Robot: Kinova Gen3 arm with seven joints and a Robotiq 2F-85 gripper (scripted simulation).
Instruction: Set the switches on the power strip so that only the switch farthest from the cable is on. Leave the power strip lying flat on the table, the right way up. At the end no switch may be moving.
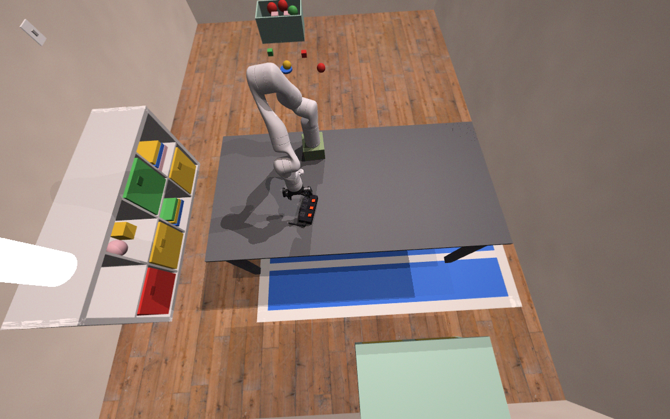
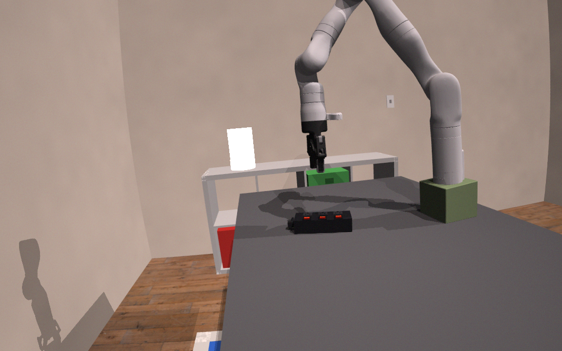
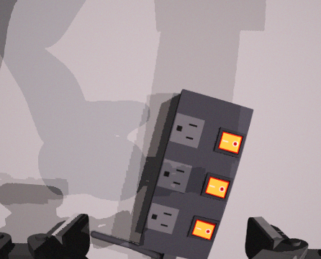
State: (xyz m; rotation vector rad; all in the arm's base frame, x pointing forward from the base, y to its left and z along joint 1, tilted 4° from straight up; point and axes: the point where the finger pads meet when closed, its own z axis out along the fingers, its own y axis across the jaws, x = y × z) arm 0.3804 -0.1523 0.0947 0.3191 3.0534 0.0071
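A black power strip lies flat on the dark grey table, right way up; it also shows in the top view and the exterior view. It has three sockets and three orange lit switches: the far one, the middle one and the one nearest the cable. A short black cable stub leaves its near end. My gripper hangs well above the strip, open and empty; its fingers frame the bottom of the wrist view.
The arm's green base block stands on the table behind the strip. A white shelf unit with coloured bins stands beyond the table's left edge. A white cylinder stands on that shelf.
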